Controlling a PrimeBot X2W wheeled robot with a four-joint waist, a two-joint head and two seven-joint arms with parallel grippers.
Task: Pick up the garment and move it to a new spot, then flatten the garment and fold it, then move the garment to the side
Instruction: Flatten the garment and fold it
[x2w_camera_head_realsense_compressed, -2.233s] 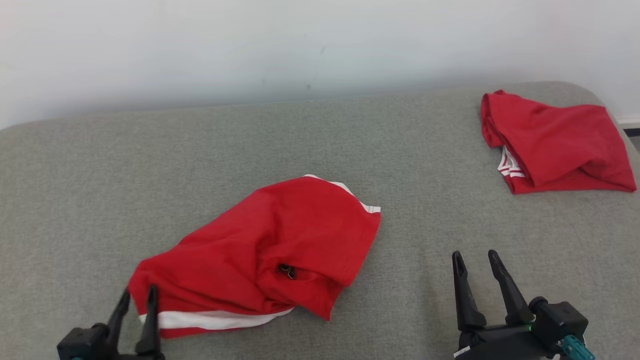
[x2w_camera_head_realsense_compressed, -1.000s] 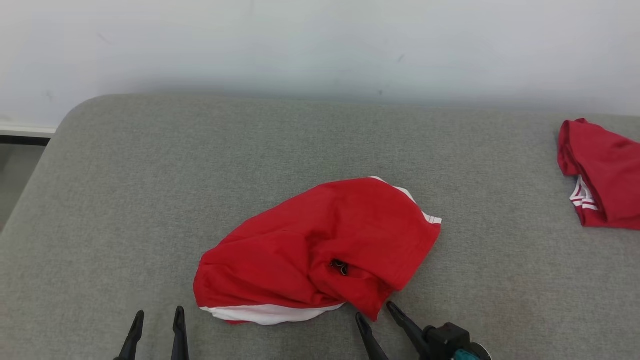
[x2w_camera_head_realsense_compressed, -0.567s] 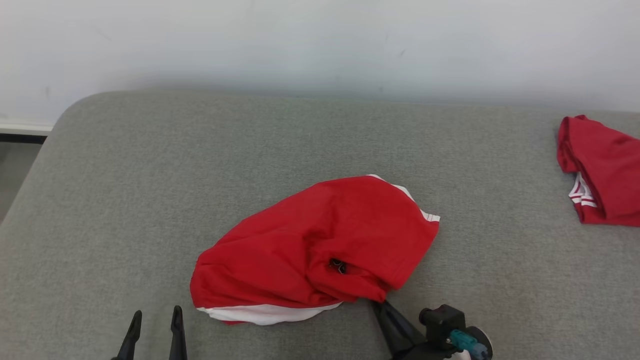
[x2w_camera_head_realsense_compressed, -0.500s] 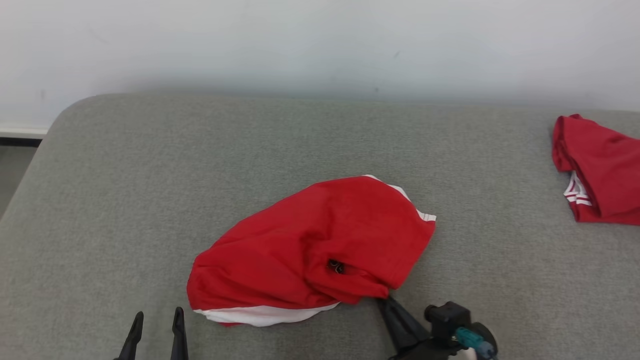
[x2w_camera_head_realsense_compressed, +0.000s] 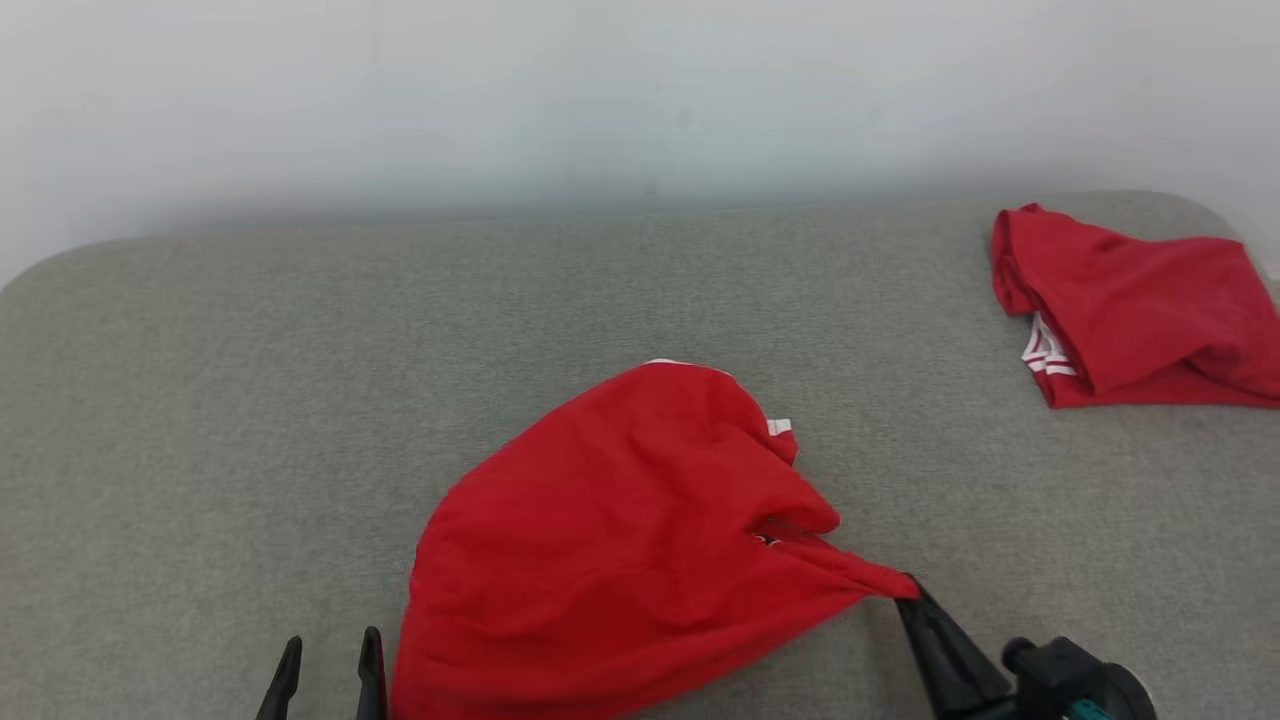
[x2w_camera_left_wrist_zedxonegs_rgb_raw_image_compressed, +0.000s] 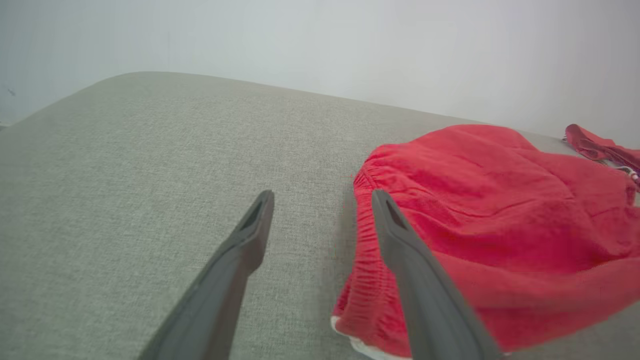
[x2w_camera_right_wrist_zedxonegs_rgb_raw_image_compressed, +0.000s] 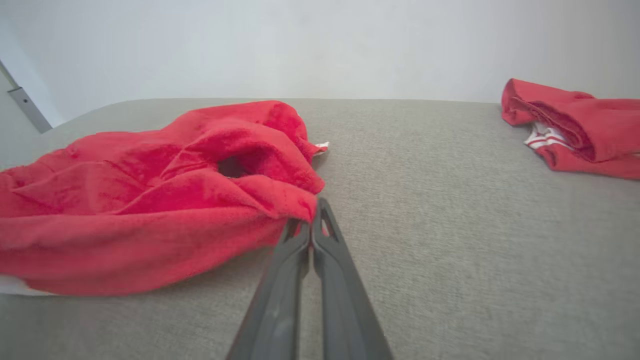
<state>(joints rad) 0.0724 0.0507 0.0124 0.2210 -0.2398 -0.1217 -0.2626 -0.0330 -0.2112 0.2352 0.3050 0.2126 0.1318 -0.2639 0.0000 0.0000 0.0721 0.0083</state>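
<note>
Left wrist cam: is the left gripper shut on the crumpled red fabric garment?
No, the left gripper stands wide open beside the crumpled red fabric garment, its gathered edge ungripped.

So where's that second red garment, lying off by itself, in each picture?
Head view: second red garment, upper right.
Left wrist view: second red garment, a sliver at the right edge.
Right wrist view: second red garment, upper right.
Shared landmark: crumpled red garment, pinched by the shut right end effector.

Free passage is offered by the grey fabric surface (x2w_camera_head_realsense_compressed: 250, 380) from nine to twelve o'clock. The centre is taken by a crumpled red garment (x2w_camera_head_realsense_compressed: 600, 540); two o'clock is blocked by a folded red-and-white garment (x2w_camera_head_realsense_compressed: 1140, 300).
</note>
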